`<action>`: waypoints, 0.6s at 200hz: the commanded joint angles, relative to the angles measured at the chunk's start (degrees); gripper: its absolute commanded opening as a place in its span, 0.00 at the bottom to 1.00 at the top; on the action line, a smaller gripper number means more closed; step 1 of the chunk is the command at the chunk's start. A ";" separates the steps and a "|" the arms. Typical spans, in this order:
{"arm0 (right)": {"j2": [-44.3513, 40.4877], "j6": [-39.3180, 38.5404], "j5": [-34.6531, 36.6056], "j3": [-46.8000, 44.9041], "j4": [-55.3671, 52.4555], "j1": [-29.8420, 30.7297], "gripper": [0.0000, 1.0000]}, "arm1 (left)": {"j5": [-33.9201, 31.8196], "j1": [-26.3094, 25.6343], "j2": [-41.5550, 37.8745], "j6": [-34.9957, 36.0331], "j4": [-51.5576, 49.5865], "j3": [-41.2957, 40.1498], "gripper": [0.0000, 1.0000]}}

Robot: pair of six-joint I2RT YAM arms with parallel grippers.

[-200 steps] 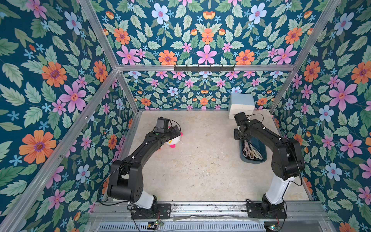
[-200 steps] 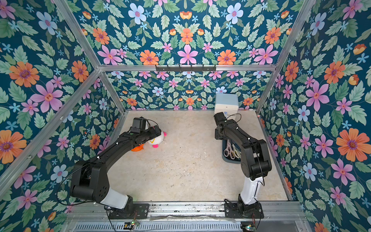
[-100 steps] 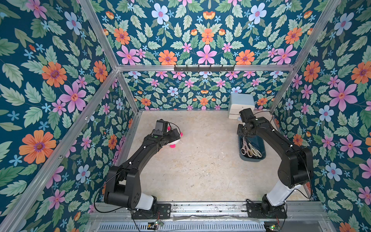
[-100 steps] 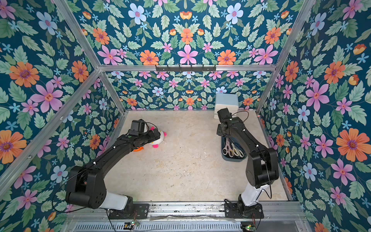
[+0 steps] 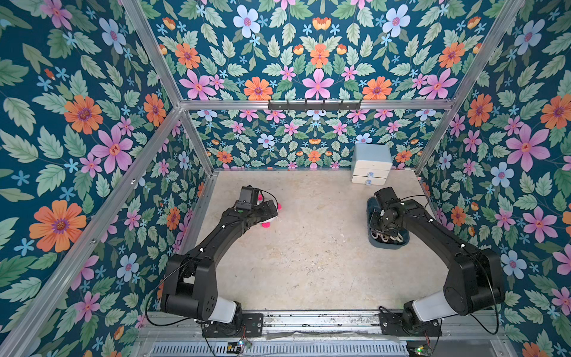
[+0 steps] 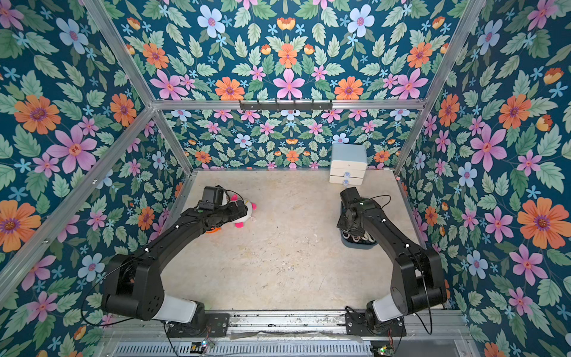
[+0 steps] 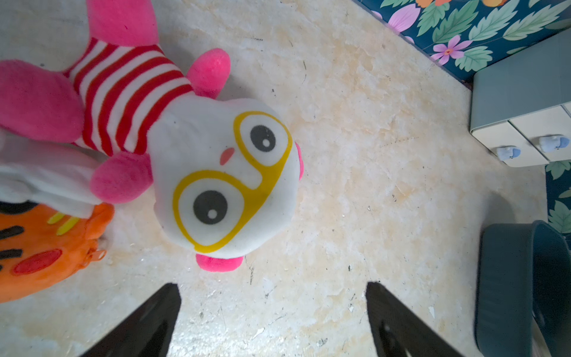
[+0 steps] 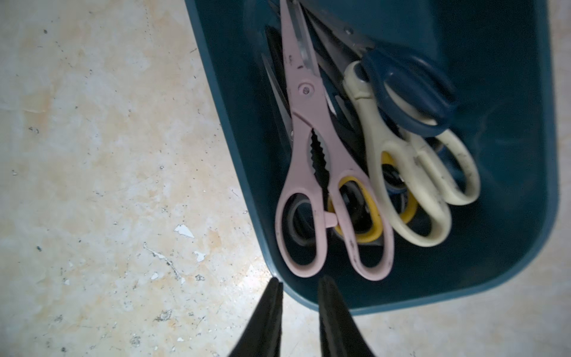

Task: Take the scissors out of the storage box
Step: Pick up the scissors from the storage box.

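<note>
Box [image 8: 519, 173]: smooth moulded plastic, dull sheen; scissors [image 8: 296, 102]: matt plastic handles, scuffed and dirt-speckled, blades bright metal; table [image 8: 108, 154]: hard mottled surface, scratched and chipped; plush [image 7: 222, 173]: fleecy cloth; cabinet [image 7: 522, 92]: smooth matt plastic; frame [image 5: 216, 104]: brushed metal.

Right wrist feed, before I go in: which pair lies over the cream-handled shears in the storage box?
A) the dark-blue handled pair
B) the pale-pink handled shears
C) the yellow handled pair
A: the dark-blue handled pair lies with its loop across the cream-handled shears in the storage box. The pale-pink handled shears lie alongside, and the yellow handles show from underneath.
</note>
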 commanded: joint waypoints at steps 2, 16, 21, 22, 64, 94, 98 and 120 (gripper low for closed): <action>1.44 4.32 -0.68 0.27 2.52 0.04 0.24 | -0.12 0.04 -0.10 0.00 -0.08 0.39 0.98; 2.19 5.65 -0.95 0.31 3.34 -0.03 0.24 | -0.42 0.10 -0.33 0.28 -0.36 0.41 0.98; 2.44 6.15 -1.06 0.27 3.69 0.03 0.24 | -0.57 0.06 -0.37 0.37 -0.41 0.46 0.98; 2.49 6.25 -1.08 0.31 3.81 0.03 0.24 | -0.62 0.04 -0.41 0.37 -0.41 0.47 0.98; 4.79 10.90 -0.45 1.64 4.75 -0.25 0.24 | -1.51 0.09 -0.72 0.82 -1.09 0.28 0.98; 6.30 12.39 -0.16 2.39 4.14 -0.95 0.23 | -2.29 0.15 -1.14 1.57 -1.54 -0.25 0.99; 6.41 12.56 0.19 2.53 3.74 -0.95 0.23 | -2.46 0.15 -1.23 1.66 -1.64 -0.24 0.99; 5.95 13.22 0.88 2.41 3.25 -1.43 0.22 | -3.46 0.24 -1.77 2.22 -2.16 -0.48 0.99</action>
